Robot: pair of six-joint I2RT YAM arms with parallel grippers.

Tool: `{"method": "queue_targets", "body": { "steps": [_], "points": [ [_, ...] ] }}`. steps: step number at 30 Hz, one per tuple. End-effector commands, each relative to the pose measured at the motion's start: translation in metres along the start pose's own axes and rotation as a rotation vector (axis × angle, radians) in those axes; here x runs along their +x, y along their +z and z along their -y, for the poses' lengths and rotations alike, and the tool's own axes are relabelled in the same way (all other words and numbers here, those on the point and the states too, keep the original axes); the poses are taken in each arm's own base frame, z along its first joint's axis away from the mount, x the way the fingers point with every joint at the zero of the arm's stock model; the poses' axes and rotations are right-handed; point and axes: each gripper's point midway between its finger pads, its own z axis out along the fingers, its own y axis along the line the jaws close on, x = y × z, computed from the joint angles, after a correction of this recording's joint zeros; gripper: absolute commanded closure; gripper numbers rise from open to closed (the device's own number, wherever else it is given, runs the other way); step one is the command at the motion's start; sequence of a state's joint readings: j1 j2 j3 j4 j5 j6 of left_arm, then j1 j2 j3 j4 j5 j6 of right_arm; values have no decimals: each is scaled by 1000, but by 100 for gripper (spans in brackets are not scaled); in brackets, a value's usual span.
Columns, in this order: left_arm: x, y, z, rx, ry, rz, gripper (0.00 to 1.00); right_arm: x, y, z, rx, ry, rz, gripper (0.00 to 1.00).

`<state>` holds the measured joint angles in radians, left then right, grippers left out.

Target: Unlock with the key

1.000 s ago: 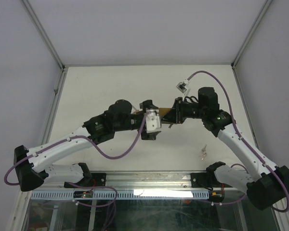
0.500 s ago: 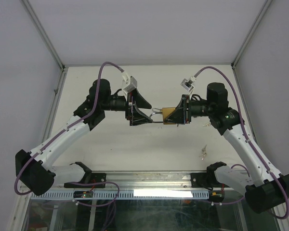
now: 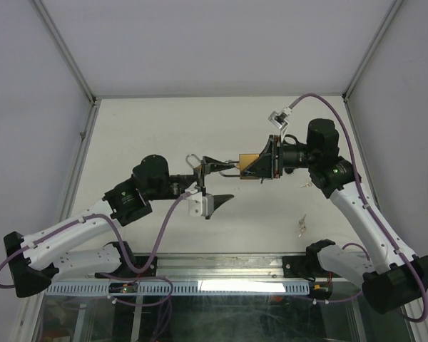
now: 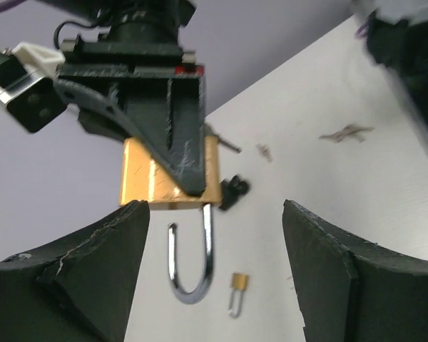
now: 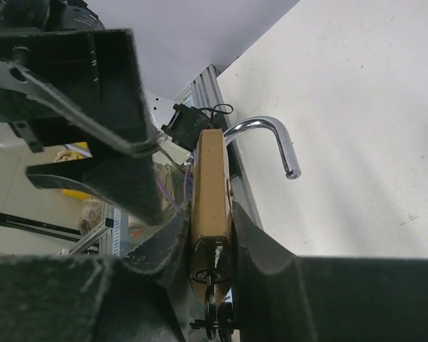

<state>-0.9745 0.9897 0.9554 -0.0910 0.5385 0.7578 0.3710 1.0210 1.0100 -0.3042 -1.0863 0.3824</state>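
Observation:
My right gripper is shut on a brass padlock and holds it above the table. In the right wrist view the padlock body is clamped between the fingers, and its steel shackle stands open with one end free. A key on a ring sits at the lock's bottom end. My left gripper is open and empty, just left of the shackle. The left wrist view shows the padlock and the open shackle ahead of its spread jaws.
A small brass padlock lies on the table below the shackle. Loose keys lie near the front right and also show in the left wrist view. Grey walls surround the white table.
My left arm rose from the back left and rolled its wrist; its gripper now stands open in front of the shackle. The right gripper kept hold of the padlock, tilting slightly.

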Motion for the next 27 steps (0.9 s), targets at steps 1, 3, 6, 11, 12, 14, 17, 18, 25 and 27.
{"method": "queue_targets", "body": {
  "steps": [1,3,6,11,12,14,17,18,25,27],
  "points": [
    [31,-3,-53,-218,273,-186,25,-33,-3,-33,-92,-124,58,100],
    [42,-2,-59,-244,256,-235,28,-32,-3,-31,-91,-119,59,100],
    [54,-2,-55,-240,239,-266,43,-33,-2,-31,-92,-119,63,100],
    [61,3,-36,-168,137,-271,81,-36,-3,-34,-102,-136,67,100],
    [61,4,-37,-170,108,-271,94,-35,-3,-34,-104,-135,64,100],
    [57,7,-36,-170,28,-259,100,-35,-2,-32,-101,-131,61,100],
    [44,13,-18,-86,-161,-219,100,-33,-2,-31,-91,-144,60,100],
    [38,16,-4,-26,-266,-197,100,-33,-3,-30,-90,-149,60,100],
    [23,8,27,255,-1006,-97,100,-28,1,-18,-83,-185,51,100],
    [32,6,22,247,-1100,-109,100,-26,2,-17,-88,-190,47,100]
  ]
}}
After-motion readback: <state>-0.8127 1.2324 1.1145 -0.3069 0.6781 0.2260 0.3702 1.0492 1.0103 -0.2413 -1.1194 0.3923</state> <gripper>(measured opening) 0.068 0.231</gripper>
